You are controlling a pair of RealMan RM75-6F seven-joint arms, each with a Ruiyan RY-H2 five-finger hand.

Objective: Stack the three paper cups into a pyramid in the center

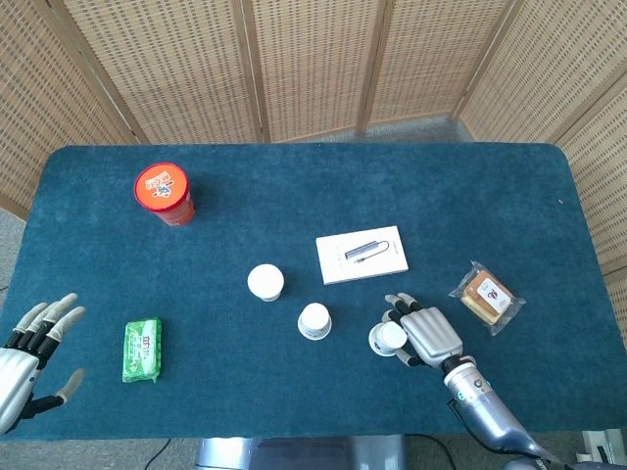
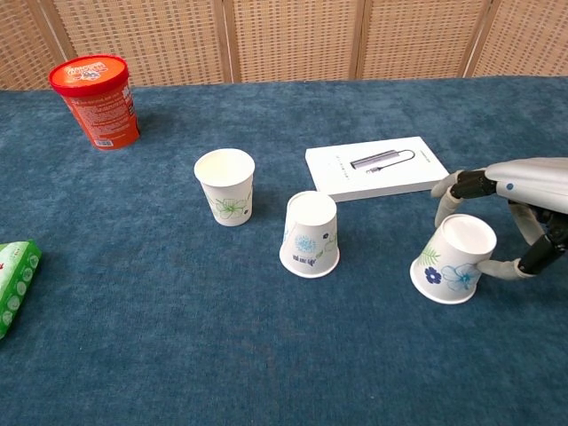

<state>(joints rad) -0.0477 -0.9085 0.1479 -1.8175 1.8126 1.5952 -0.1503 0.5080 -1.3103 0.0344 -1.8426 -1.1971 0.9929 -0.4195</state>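
Staged lab/demo setup: woven screen panels (image 1: 313,69) round blue-felt table (image 1: 470,186) w/ random props.

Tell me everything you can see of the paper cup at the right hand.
The white paper cup with blue flower print stands upside down on the blue cloth table, wide rim down and tilted, flat base facing up. It sits nearest the front edge, right of the other two cups and below the white box. The right hand wraps it, fingers curled over the far side and thumb against the near side.

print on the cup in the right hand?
Blue flowers with green leaves on white paper cup, gripped by the right hand; clearest in chest view.
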